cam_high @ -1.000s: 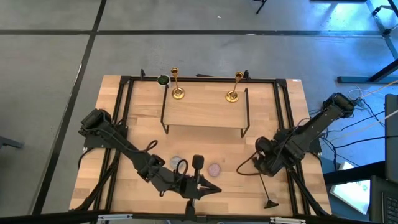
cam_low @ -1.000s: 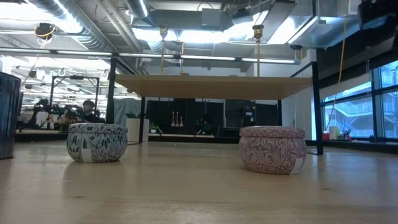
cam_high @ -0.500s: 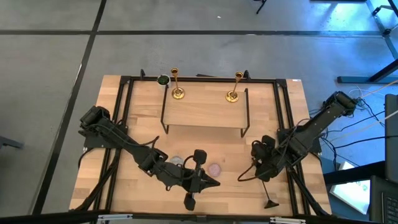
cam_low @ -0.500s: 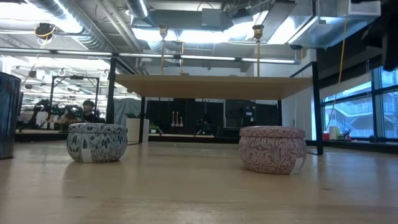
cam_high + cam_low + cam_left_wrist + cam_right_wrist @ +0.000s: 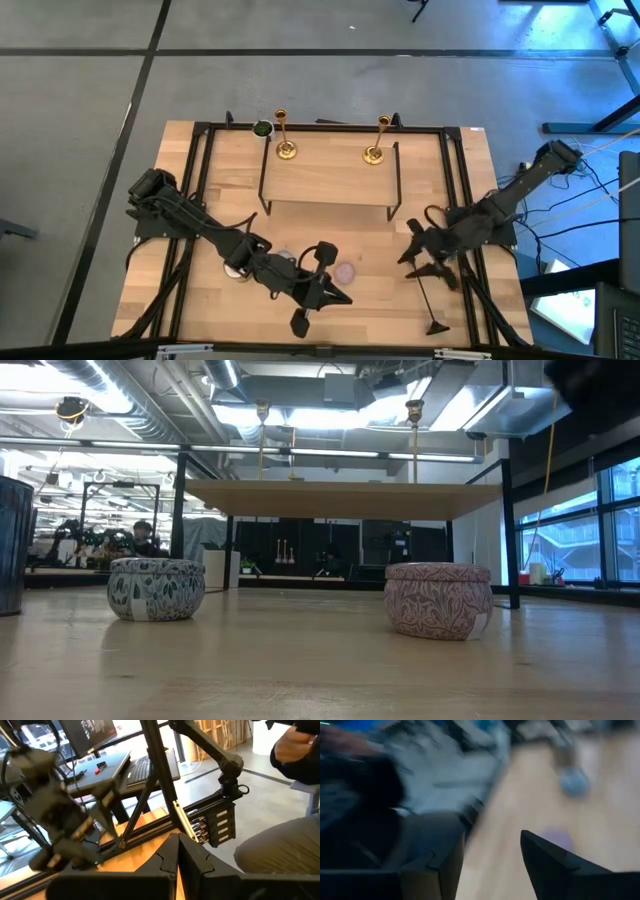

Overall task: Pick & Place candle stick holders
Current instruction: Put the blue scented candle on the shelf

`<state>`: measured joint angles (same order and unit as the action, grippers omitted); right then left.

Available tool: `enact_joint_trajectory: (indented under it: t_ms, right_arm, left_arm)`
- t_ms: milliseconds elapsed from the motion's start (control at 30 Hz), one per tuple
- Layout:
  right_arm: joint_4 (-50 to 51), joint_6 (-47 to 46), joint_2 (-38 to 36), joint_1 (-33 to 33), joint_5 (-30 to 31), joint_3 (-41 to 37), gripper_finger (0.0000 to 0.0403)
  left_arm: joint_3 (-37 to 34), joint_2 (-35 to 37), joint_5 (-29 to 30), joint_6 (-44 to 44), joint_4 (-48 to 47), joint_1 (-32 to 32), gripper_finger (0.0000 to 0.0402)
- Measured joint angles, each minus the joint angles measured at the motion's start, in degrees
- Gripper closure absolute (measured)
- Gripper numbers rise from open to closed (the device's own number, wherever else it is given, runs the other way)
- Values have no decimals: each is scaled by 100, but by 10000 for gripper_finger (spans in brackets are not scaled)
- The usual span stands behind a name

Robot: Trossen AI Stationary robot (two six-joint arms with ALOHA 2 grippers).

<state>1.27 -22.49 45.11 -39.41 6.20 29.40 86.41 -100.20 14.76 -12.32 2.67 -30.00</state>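
Two slim gold candle stick holders stand upright on their round bases on a raised wooden shelf point(image 5: 330, 180) at the table's far side, one on the left point(image 5: 285, 137) and one on the right point(image 5: 376, 141). Their cup tops show above the shelf in the low view point(image 5: 262, 408) point(image 5: 414, 407). My left gripper point(image 5: 343, 297) is shut and empty near the table's front middle, well short of the shelf. Its closed fingers show in the left wrist view point(image 5: 178, 840). My right gripper point(image 5: 407, 246) is open and empty at the front right, right of the pink candle.
A pink candle point(image 5: 347, 271) point(image 5: 438, 598) and a blue-grey candle point(image 5: 284, 260) point(image 5: 156, 588) sit on the table in front of the shelf. A small white pot with a green plant stands at the shelf's far left. A black frame borders the table. A person's sleeve point(image 5: 295, 750) shows beyond the table.
My left arm has moved a little toward the table's right and far edge, and its gripper has stayed shut. My right gripper has risen and swung round to point toward the table's left. The candle stick holders and candles have not moved.
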Motion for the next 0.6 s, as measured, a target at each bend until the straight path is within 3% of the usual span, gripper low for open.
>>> enact_joint_trajectory:
  t_ms: [67, 200, 467, 600]
  right_arm:
    - [-384, 361, -183, 37, -188, -75, 207]
    - [-267, 889, -283, 54, 141, -90, 207]
    - [-757, 962, -287, 277, 1510, -95, 207]
    - [-762, 1267, -286, 308, 1073, -95, 207]
  left_arm:
    - [0, 0, -2, 4, -64, 0, 399]
    - [0, 4, 26, -30, -196, -38, 399]
    - [0, 28, 223, -140, -227, -44, 399]
    - [0, 28, 462, 18, -332, -43, 400]
